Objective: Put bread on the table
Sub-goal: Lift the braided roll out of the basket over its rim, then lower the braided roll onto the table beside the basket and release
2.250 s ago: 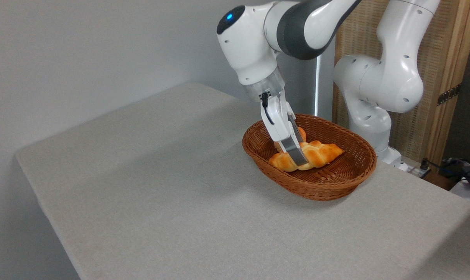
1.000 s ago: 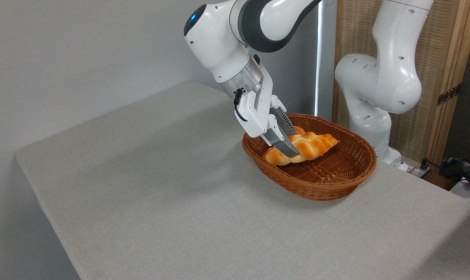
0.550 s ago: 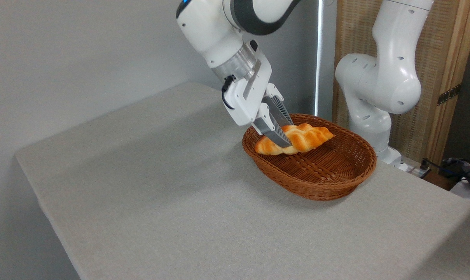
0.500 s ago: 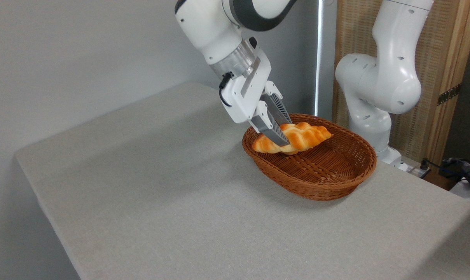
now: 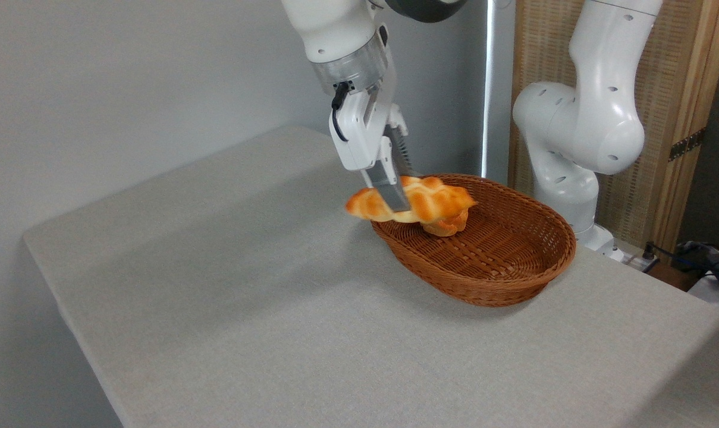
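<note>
Bread (image 5: 421, 204) is up in the air right now, pinched across its middle by the gripper (image 5: 398, 205), so the jaws are clamped on the loaf. It hangs roughly level, with a slight blur on it. Its left pointed end sticks out past the left rim of the basket (image 5: 502, 291) and sits over bare table (image 5: 246, 309), while the right end is over the basket's inside. It isn't touching the table or the basket as far as I can see.

One grey finger (image 5: 389, 190) runs down the near side of the loaf; the other is mostly hidden behind it. The gripper points almost straight down from the white wrist, with a black cable looping at its side.

Just under the right part of the loaf there's a small knotted bun (image 5: 448, 224) sitting inside the basket at its far left end. The basket is brown wicker, oval, on the right half of the table.

Behind the basket stands the arm's white base (image 5: 579, 131), and behind that a wood-framed woven screen (image 5: 674, 89). A plain grey wall (image 5: 127, 89) fills the left.
</note>
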